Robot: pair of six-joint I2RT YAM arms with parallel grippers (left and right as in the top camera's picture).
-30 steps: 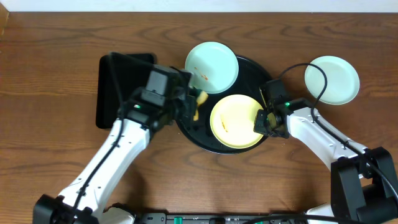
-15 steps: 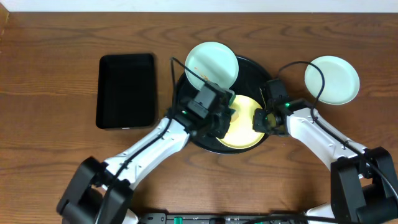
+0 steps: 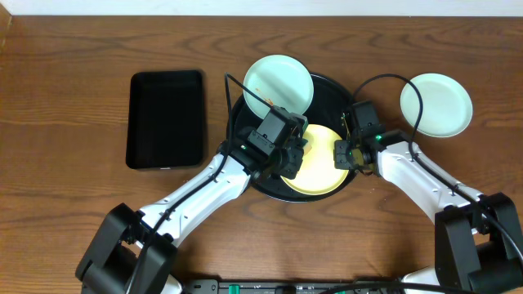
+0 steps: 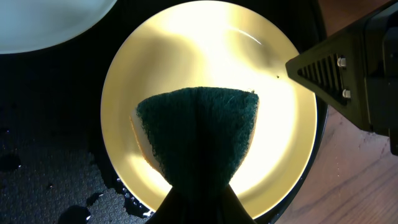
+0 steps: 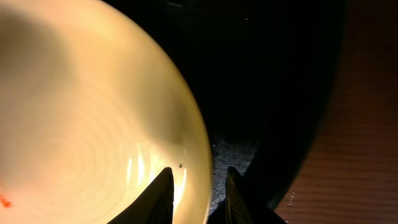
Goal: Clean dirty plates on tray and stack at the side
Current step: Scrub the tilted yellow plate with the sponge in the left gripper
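Observation:
The round black tray (image 3: 331, 94) holds a pale yellow plate (image 3: 320, 173) and a mint-blue plate (image 3: 278, 86) with orange specks, which lies over the tray's upper-left rim. A second mint-blue plate (image 3: 435, 104) sits on the table to the right. My left gripper (image 3: 292, 159) is shut on a dark green sponge (image 4: 199, 134) held above the yellow plate (image 4: 186, 50). My right gripper (image 5: 199, 193) has its fingers on either side of the yellow plate's (image 5: 74, 112) right rim and is closing on it. It also shows in the overhead view (image 3: 341, 158).
A smaller black rectangular tray (image 3: 166, 118) lies on the wooden table to the left. Water drops lie on the round tray's floor (image 4: 50, 143). Cables loop above both wrists.
My left arm swung right from beside the rectangular tray and brought the sponge over the yellow plate. My right gripper stayed at the plate's right rim.

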